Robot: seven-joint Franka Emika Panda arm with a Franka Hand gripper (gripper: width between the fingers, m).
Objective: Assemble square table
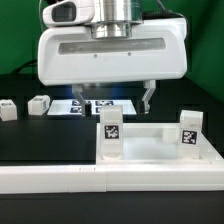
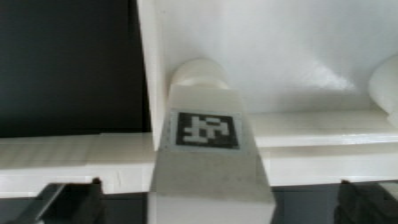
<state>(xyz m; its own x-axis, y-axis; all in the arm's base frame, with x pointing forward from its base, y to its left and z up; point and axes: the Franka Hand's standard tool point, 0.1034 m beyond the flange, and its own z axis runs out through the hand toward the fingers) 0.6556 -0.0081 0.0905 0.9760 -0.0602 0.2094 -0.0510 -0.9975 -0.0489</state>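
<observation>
- Worktable (image 1: 40, 140): a black surface that carries everything else.
- Long white L-shaped wall (image 1: 60, 182): it lies along the worktable's near edge in the exterior view, and the furniture sits right behind it.
- Square top (image 1: 150, 146): white and tray-like with a raised rim, it rests flat against the wall, toward the exterior view's right end of that near edge.
- Gripper (image 1: 112, 101): it hangs under the big white wrist housing with its jaws spread wide and nothing held. Its dark fingers (image 1: 150, 97) show at the top of the square top's left standing leg. In the wrist view an upright leg stands between the two tips (I cannot tell whether either tip touches it).
- Marker board (image 1: 95, 104): it is flat and white with printed tags, and lies at the middle of the worktable beyond the square top.
- Standing legs: one (image 1: 110, 133) stands upright at the square top's left corner in the exterior view. The other (image 1: 190, 130) stands upright at its right corner, and both show a tag.
- Loose legs: two lie near the worktable's left edge in the exterior view, one (image 1: 8, 109) at the very edge and one (image 1: 40, 104) just inboard of it.
</observation>
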